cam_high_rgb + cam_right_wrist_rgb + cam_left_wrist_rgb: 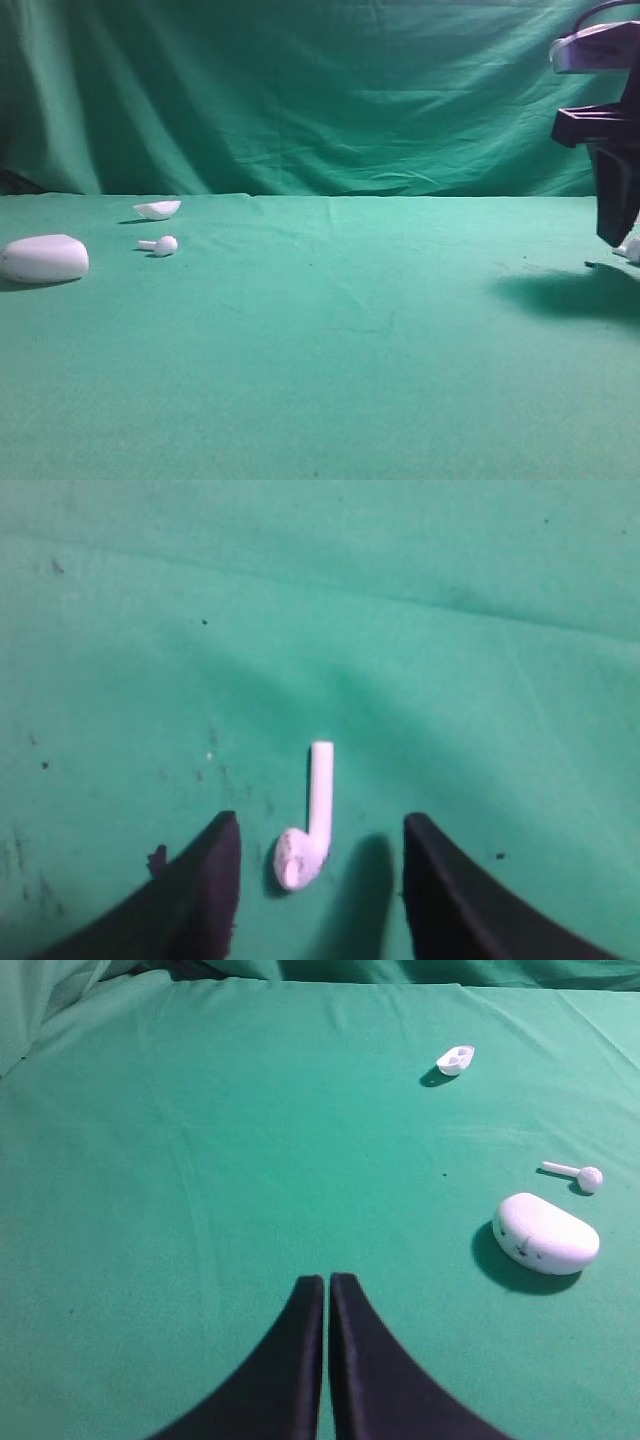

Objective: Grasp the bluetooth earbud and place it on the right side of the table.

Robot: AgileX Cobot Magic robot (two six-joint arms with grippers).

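Green cloth covered the table [330, 340] beneath a draped green backdrop [300, 90]. At the frame's right edge, the right pincer [322, 880] stood wide open, holding nothing; the bluetooth earbud [310, 825] lay on the cloth between its fingers, touching neither. The left pincer [327, 1290] was fully closed and empty. Far left lay a white case [43, 258], another earbud [160, 245] and a small white shell [158, 209].

The middle of the table [340, 330] is open green cloth from front edge to backdrop [300, 90]. Obstacles cluster far left: the case [43, 258], a stemmed earbud [160, 245] just beside it, and a lid [157, 209] behind. At far right, the right gripper [320, 880] stands spread over the bluetooth earbud [308, 830], which lies untouched between the fingers.
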